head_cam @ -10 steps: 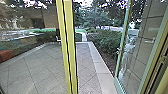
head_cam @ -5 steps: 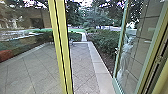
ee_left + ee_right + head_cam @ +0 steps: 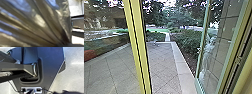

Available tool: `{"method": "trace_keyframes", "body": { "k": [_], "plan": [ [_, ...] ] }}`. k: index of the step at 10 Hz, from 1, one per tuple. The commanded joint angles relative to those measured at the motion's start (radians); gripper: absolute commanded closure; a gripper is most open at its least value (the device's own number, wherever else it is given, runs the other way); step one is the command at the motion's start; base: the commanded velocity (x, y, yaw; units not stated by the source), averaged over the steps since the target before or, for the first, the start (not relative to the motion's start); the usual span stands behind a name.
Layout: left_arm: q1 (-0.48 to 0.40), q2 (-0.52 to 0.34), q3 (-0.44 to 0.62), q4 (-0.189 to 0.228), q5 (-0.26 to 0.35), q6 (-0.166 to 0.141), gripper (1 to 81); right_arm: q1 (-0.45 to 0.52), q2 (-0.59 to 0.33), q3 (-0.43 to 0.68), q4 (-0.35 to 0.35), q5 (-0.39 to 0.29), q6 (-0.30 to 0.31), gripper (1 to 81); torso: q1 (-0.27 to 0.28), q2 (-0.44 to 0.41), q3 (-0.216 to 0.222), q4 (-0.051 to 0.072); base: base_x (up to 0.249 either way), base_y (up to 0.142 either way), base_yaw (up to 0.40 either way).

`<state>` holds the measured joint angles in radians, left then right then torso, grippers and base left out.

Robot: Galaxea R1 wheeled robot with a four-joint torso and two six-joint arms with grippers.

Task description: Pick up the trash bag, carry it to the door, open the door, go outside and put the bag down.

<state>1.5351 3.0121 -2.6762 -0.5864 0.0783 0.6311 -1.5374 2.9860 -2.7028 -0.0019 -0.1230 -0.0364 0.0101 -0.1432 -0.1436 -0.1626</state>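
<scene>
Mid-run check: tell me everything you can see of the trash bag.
The silvery-grey, shiny plastic trash bag shows large and close in the left wrist view. Its thin-looking film is drawn into long creases that fan out from one tight, shadowed gather, with pale and bluish glints along the folds. I can't make out its contents, its underside or what touches the gather.

trash bag (image 3: 36, 23): silvery-grey, glossy, folds converge, near left wrist | door (image 3: 215, 56): pale-green-framed glass, upright, apparently stands open at right
</scene>
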Motion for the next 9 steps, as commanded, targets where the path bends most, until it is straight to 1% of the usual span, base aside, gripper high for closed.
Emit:
{"method": "trace_keyframes", "body": {
  "k": [1,9],
  "plan": [
    [-0.048,0.001,0.007,0.005,0.081,0.009,81.1,0.049,0.009,0.0,-0.003,-0.066,0.003,1.0,0.0,0.0,0.0,0.0,0.0,-0.121,0.0],
    [-0.049,0.001,0.007,0.007,0.081,0.009,81.1,0.042,0.023,-0.017,-0.012,-0.063,0.001,1.0,0.0,0.0,0.0,0.0,0.0,-0.125,0.0]
  ]
}}
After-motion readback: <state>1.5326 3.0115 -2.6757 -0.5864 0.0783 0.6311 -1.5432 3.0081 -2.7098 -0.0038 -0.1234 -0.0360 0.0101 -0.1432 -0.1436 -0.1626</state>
